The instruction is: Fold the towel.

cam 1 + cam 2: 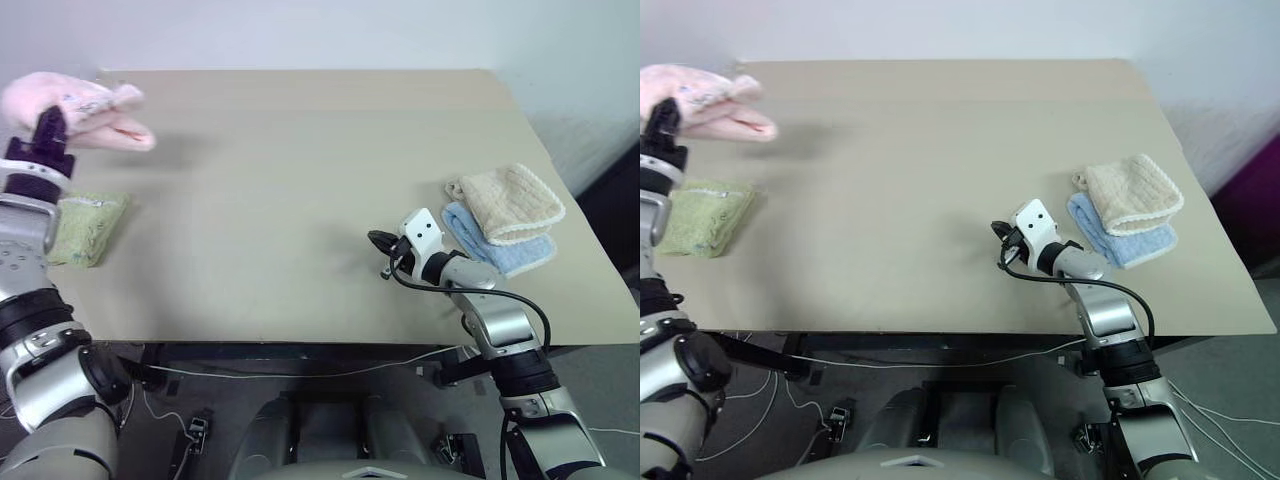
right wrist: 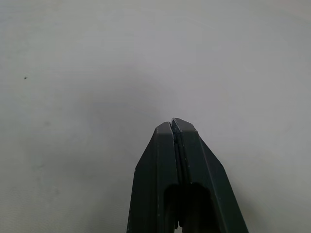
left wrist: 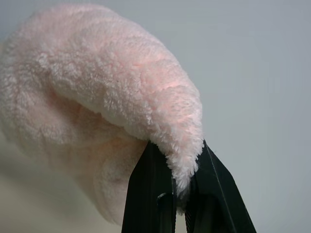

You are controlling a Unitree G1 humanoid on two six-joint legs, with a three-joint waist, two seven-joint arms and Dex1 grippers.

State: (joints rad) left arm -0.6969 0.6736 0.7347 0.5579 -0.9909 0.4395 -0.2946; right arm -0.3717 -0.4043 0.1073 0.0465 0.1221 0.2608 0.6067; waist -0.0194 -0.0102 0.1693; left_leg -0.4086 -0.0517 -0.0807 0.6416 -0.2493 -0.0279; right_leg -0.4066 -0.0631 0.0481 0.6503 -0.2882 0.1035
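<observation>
Item one, the beige rectangular table [image 1: 300, 200]: you have the pale pink fluffy cloth towel [image 1: 85, 110] bunched in the air above its ten o'clock corner, pinched at an edge by the left gripper [image 3: 181, 182]. It looks light, soft and floppy, so take a corner along the hem. The right gripper [image 1: 378, 240], jaws together and empty, hovers at four o'clock.

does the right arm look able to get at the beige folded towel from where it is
Probably yes. The beige towel lies on top of the blue towel, just beyond and to the right of the right gripper, with bare table between them. Its fingers are shut and empty, so they would need to open first.
</observation>
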